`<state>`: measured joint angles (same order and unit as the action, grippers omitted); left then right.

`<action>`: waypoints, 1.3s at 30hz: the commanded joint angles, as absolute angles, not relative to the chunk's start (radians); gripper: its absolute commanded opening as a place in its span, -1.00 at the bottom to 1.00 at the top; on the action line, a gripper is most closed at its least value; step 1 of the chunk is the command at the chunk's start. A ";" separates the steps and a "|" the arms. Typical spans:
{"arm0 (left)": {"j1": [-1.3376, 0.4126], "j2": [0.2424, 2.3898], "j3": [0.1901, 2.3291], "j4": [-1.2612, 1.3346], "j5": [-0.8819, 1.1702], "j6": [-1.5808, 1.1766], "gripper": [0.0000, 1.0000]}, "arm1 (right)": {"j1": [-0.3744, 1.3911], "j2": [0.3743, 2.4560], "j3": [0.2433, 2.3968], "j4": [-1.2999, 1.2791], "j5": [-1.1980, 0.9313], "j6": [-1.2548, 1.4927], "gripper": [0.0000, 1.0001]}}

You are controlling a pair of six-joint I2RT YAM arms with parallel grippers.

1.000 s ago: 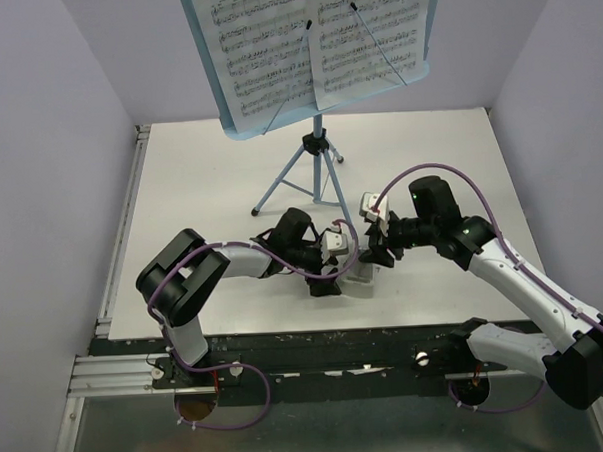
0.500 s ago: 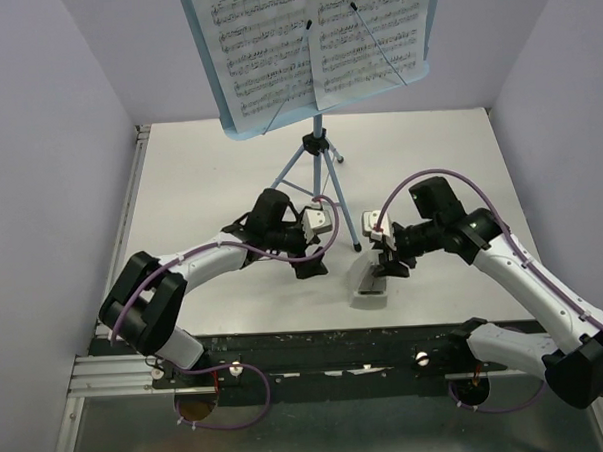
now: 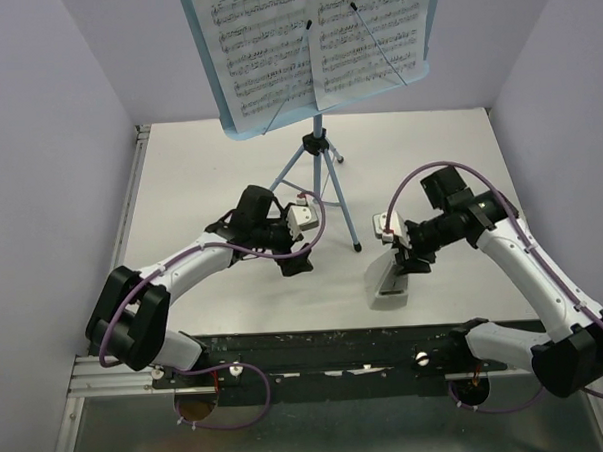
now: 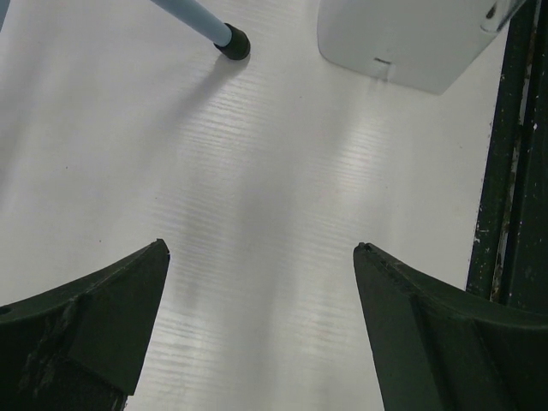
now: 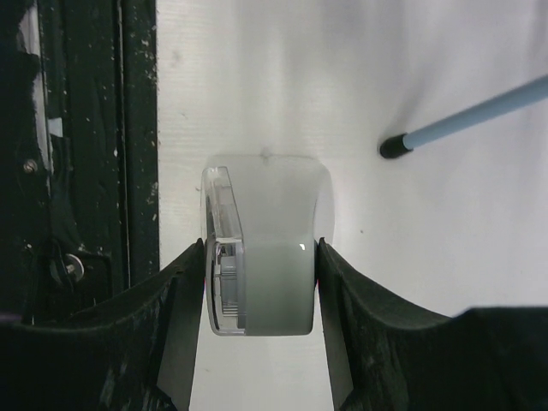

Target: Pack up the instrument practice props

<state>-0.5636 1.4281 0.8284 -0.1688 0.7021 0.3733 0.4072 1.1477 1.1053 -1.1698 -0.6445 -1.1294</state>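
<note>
The light-blue music stand (image 3: 318, 145) rises at the back of the table on tripod legs, and two sheet-music pages (image 3: 258, 43) (image 3: 368, 28) rest on its tray under thin wire holders. One leg's black foot (image 4: 233, 43) shows in the left wrist view, and the same kind of foot (image 5: 392, 147) shows in the right wrist view. My right gripper (image 3: 415, 261) (image 5: 259, 244) is shut on a grey box (image 3: 389, 277) (image 5: 274, 257) with a clear face, low over the table near the front edge. My left gripper (image 3: 295, 264) (image 4: 261, 248) is open and holds nothing, left of the grey box (image 4: 411, 43).
A dark metal rail (image 3: 337, 345) (image 4: 514, 171) (image 5: 86, 128) runs along the near edge of the white table. Pale walls close in the left, right and back sides. The stand's front leg (image 3: 343, 214) reaches down between my two grippers.
My left gripper has drawn back to the left, away from the grey box. My right gripper has carried the box a little to the right and nearer the front edge.
</note>
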 commanded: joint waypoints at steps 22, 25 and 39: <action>-0.545 1.368 0.831 -0.227 0.673 0.411 0.98 | -0.377 1.468 1.439 -1.528 -0.350 -2.018 -0.99; -0.546 1.373 0.831 -0.233 0.670 0.419 0.98 | -0.388 1.497 1.454 -1.528 -0.311 -2.080 -0.99; -0.525 1.330 0.864 -0.302 0.595 0.434 0.98 | -0.387 1.651 1.905 -1.457 -0.544 -1.538 1.00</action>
